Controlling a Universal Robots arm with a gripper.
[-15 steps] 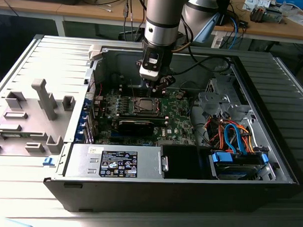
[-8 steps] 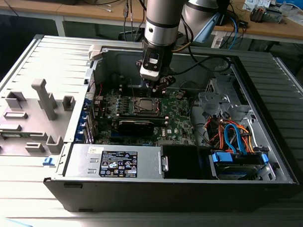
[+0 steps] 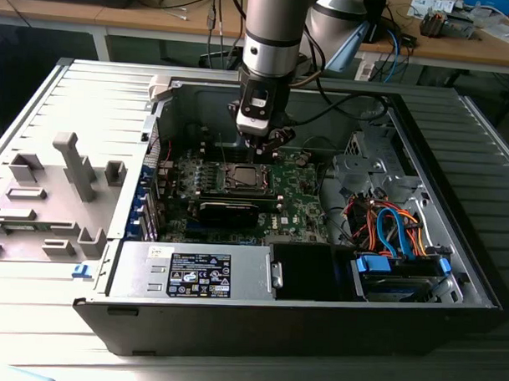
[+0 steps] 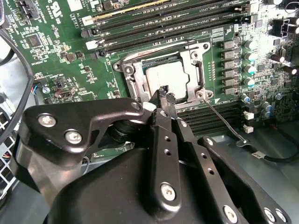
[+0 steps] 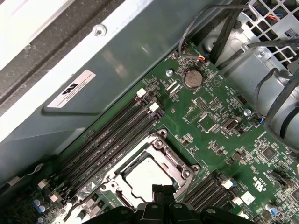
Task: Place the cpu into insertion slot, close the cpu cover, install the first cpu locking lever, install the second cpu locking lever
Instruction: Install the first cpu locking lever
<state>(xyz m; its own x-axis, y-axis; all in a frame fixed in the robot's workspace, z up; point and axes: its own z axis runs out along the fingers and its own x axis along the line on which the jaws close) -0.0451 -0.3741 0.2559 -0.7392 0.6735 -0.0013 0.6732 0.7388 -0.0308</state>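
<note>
With its fingers together, the pincer [image 4: 166, 95] hung just over the cover [image 4: 194, 60], which lay closed around the cpu [image 4: 166, 79].

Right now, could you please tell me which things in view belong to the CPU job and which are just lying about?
Job:
- cpu, seated in the insertion slot
- cpu cover, closed over it
- locking lever
- gripper above the socket

Lying about:
- memory slots
- coin battery
- power supply
- blue drive cables
</note>
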